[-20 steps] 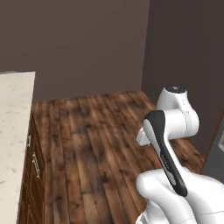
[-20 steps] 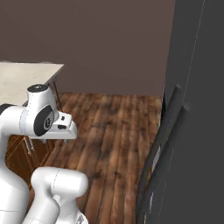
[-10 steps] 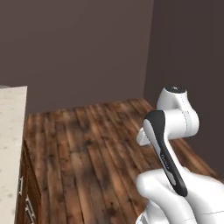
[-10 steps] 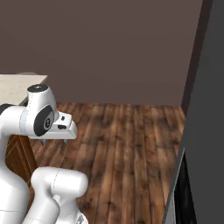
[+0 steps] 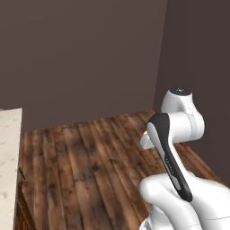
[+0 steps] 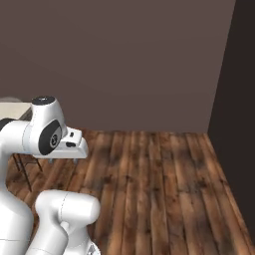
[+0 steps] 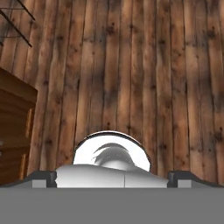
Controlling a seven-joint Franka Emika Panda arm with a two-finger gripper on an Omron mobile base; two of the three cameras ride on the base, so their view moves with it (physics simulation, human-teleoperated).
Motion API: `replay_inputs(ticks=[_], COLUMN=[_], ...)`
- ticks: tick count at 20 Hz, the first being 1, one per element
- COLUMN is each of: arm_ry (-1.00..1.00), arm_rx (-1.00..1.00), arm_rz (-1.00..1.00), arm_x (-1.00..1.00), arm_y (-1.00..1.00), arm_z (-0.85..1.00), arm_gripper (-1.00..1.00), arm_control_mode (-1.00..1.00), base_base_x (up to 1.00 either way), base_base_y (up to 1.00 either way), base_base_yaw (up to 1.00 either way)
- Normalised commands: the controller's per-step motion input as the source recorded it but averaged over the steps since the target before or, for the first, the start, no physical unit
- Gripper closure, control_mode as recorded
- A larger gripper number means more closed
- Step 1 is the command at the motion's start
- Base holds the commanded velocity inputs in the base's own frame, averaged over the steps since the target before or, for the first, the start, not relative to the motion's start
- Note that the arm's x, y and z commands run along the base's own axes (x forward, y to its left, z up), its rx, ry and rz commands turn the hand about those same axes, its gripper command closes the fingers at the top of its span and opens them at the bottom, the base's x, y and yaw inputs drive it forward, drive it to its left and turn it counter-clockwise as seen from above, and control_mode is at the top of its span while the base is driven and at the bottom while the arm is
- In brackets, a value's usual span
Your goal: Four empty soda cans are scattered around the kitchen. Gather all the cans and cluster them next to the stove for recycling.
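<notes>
The soda cans and the stove are out of view. My arm is folded close above the base, with the hand (image 5: pixel 146 141) (image 6: pixel 70 147) pointing down at the wooden floor. In the hand view my gripper (image 7: pixel 112 177) is open: its two dark fingertips (image 7: pixel 44 177) stand far apart at the bottom corners, and nothing is held between them. Below it lie my white base and floor planks.
A pale stone counter corner (image 5: pixel 9 148) (image 6: pixel 11 107) sits at the left, over a brown wooden cabinet (image 7: pixel 13 127). Thin dark legs (image 6: pixel 25 172) stand beneath the counter. Dark walls (image 5: pixel 85 58) close the room ahead and to the right (image 6: pixel 244 99). Wooden floor (image 6: pixel 159 179) stretches ahead.
The whole picture has shifted: the counter slid towards the left edge and the dark tall unit left the right base view, so the camera moved. The arm's pose is unchanged.
</notes>
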Motion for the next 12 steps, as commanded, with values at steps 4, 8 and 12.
replay_inputs(ticks=[4,8,12], arm_ry=[0.0,0.0,0.0], arm_rx=[0.0,0.0,0.0], arm_rz=[0.0,0.0,0.0], arm_x=[0.0,0.0,0.0], arm_y=[0.0,0.0,0.0], arm_z=[0.0,0.0,0.0], arm_gripper=[-1.0,-1.0,-1.0], arm_control_mode=[1.0,1.0,1.0], base_base_x=[1.0,1.0,1.0], base_base_y=[0.05,0.01,0.0], base_base_yaw=[0.0,0.0,0.0])
